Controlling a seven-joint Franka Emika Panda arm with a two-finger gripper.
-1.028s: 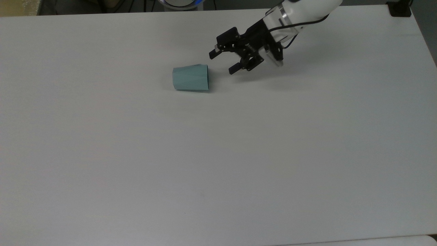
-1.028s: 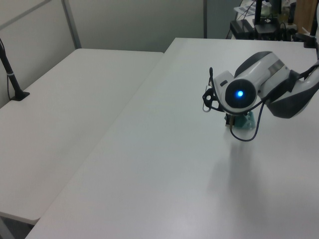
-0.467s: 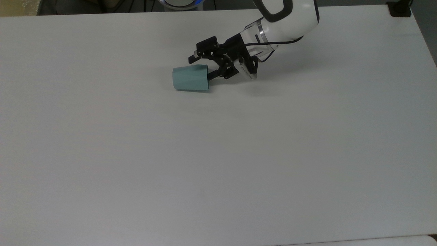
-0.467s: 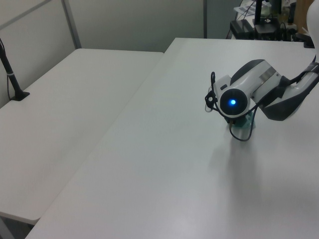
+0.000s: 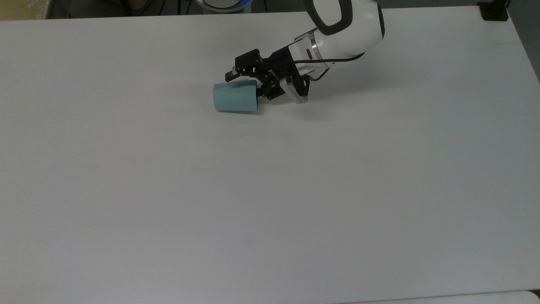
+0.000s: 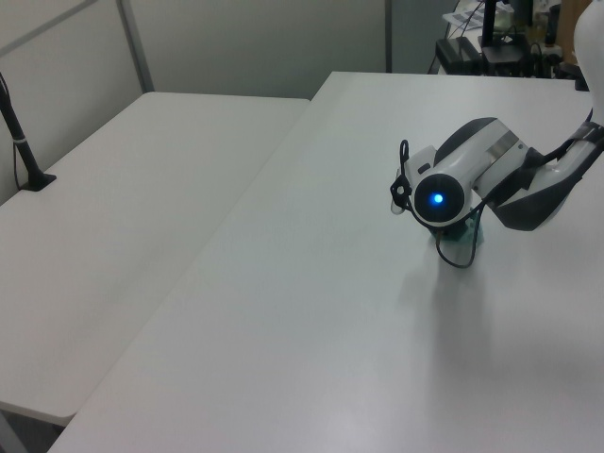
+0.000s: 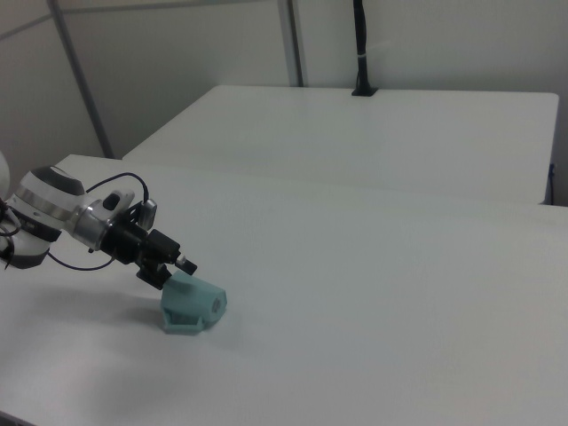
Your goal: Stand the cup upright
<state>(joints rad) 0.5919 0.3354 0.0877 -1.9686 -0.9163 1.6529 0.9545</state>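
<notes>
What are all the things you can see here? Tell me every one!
cup: one, pale teal-blue, lying on its side on the near table, wide end toward the top view's right
near table: one, white, under the cup and arm
second table: one, white, behind the near one in the right view
post: one, black, standing at the second table's far edge
arm: one, white and black, reaching in from the top view's upper right
gripper: one, black, open, fingers at the cup's wide end
</notes>
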